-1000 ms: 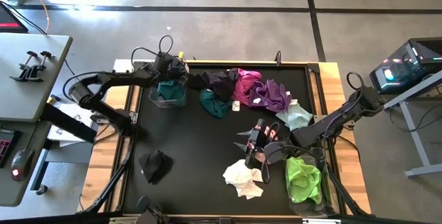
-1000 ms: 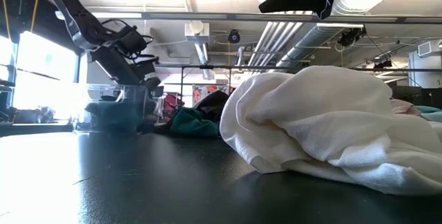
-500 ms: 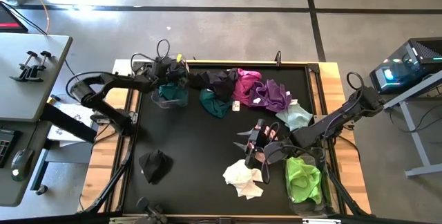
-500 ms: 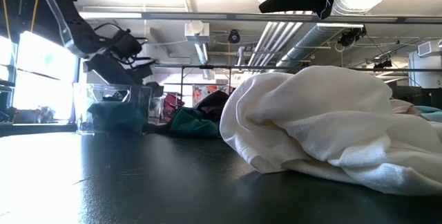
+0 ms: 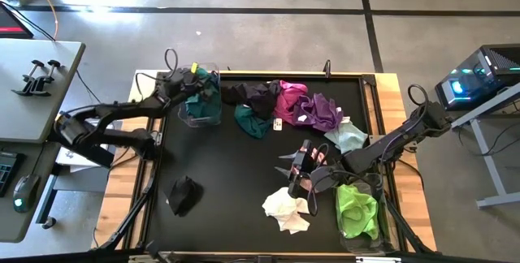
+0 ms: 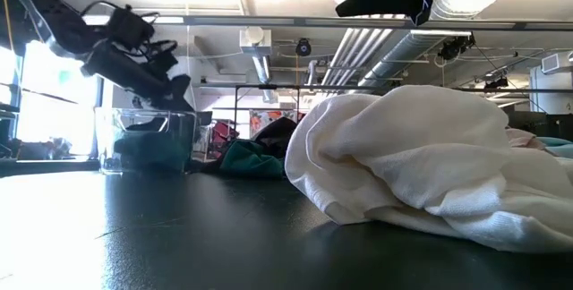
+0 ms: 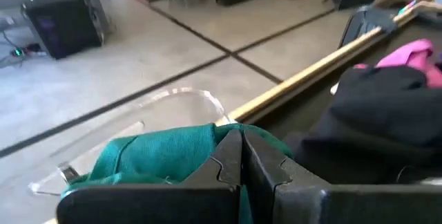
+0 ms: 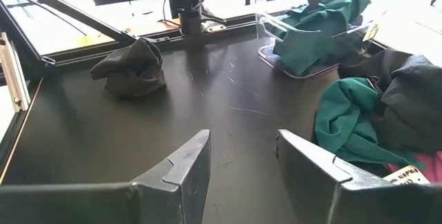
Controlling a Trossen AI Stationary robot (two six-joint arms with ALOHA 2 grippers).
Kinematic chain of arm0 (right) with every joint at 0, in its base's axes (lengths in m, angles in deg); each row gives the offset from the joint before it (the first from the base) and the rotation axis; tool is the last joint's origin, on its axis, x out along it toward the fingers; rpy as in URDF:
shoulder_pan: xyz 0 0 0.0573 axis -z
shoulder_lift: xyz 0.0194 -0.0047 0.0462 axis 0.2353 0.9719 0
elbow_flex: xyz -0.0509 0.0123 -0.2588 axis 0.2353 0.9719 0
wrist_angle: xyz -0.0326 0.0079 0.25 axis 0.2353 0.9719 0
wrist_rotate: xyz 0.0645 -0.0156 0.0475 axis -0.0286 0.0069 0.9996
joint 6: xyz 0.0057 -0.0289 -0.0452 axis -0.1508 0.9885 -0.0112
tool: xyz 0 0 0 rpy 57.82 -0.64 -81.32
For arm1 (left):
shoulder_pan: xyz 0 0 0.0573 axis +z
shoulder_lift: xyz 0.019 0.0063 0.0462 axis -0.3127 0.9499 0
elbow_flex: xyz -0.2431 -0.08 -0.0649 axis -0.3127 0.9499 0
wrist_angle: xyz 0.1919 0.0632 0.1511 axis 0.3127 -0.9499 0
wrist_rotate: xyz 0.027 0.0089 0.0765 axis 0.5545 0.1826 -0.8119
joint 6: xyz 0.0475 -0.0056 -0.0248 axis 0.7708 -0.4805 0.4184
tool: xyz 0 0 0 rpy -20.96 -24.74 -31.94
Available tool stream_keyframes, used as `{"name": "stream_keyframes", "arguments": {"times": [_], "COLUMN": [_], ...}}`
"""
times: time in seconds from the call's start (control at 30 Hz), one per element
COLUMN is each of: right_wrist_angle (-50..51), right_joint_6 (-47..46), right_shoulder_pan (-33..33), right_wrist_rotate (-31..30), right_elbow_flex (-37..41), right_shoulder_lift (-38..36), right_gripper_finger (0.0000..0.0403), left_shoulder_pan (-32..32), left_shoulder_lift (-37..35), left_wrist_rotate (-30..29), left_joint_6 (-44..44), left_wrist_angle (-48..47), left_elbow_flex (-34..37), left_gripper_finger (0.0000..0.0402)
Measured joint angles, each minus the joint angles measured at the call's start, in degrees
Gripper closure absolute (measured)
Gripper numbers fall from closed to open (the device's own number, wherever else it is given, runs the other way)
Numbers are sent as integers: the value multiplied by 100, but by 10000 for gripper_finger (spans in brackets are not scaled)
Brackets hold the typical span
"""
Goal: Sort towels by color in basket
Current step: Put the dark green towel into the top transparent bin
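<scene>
the left gripper (image 5: pixel 192 75) is hovering over the clear bin (image 5: pixel 188 115) at the far left, fingers closed on one teal towel (image 5: pixel 201 101) in that bin. one black towel (image 5: pixel 182 194) is lying alone at the near left. one more teal towel (image 5: pixel 253 120) is resting beside the far pile. the right gripper (image 5: pixel 290 171), fingers apart and empty, is waiting above one white towel (image 5: pixel 286 209). one lime green towel (image 5: pixel 356 209) is filling the near right bin (image 5: pixel 380 243).

overhead camera straight down on whole table, low camera level across it, wrist cameras close, all sharing teal-filled clear bin (image 5: pixel 201 99)
</scene>
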Motion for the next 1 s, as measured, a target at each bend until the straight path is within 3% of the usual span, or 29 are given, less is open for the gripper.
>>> {"name": "stream_keyframes", "arguments": {"times": [0.23,0.47,0.8,1.0], "right_wrist_angle": [0,0,0,0], "right_joint_6": [0,3,56,90], "right_shoulder_pan": [0,0,0,0], "right_wrist_rotate": [1,0,0,2], "right_elbow_flex": [0,0,0,0], "right_shoulder_lift": [0,0,0,0], "right_gripper_finger": [242,242,242,242], "left_shoulder_pan": [2,2,2,2], "left_shoulder_lift": [-497,-483,101,637], "left_wrist_rotate": [-95,-411,-479,-715], "left_joint_6": [2,-23,-188,-210], "left_wrist_angle": [-120,-34,330,380], "left_elbow_flex": [197,217,217,217], "left_gripper_finger": [401,401,397,342]}}
